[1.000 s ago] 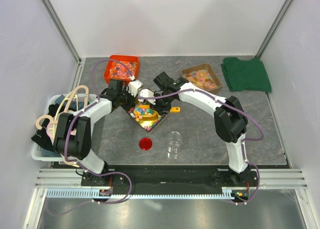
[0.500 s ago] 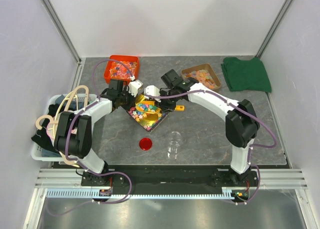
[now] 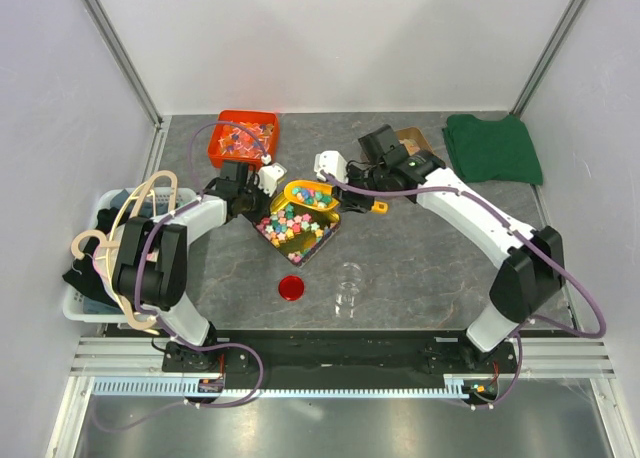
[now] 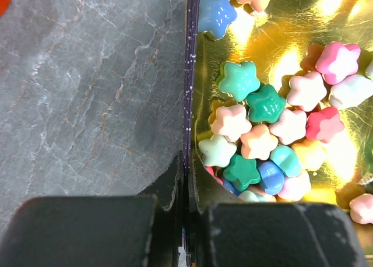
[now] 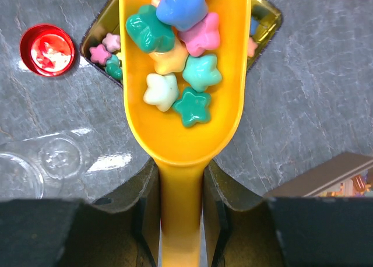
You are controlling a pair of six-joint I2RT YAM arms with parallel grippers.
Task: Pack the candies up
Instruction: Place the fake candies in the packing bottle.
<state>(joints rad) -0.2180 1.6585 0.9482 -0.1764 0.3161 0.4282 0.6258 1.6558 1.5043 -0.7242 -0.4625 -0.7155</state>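
The candies (image 3: 290, 223), small star-shaped sweets in mixed colours, lie in a gold tray (image 3: 318, 246) at the table's middle. In the left wrist view the candies (image 4: 256, 127) cover only part of the tray (image 4: 274, 63). My left gripper (image 3: 250, 206) (image 4: 185, 185) is shut on the tray's thin dark wall at its left corner. My right gripper (image 3: 352, 200) (image 5: 179, 174) is shut on the handle of a yellow scoop (image 3: 308, 196) (image 5: 183, 127). The scoop carries several candies (image 5: 175, 45) and hangs above the tray's (image 5: 265, 22) far edge.
A clear jar (image 3: 348, 286) (image 5: 35, 165) stands near the front, a red lid (image 3: 291, 288) (image 5: 48, 49) to its left. Behind are an orange-red tray (image 3: 243, 136) and a brown tray (image 3: 410, 138), half hidden by the right arm. A green cloth (image 3: 492, 148) lies back right; a white basket (image 3: 80, 303) with hangers sits left.
The right arm has stretched out to the right and lifted the loaded scoop out of the gold tray toward its far edge. The left gripper has kept its hold on the tray wall.
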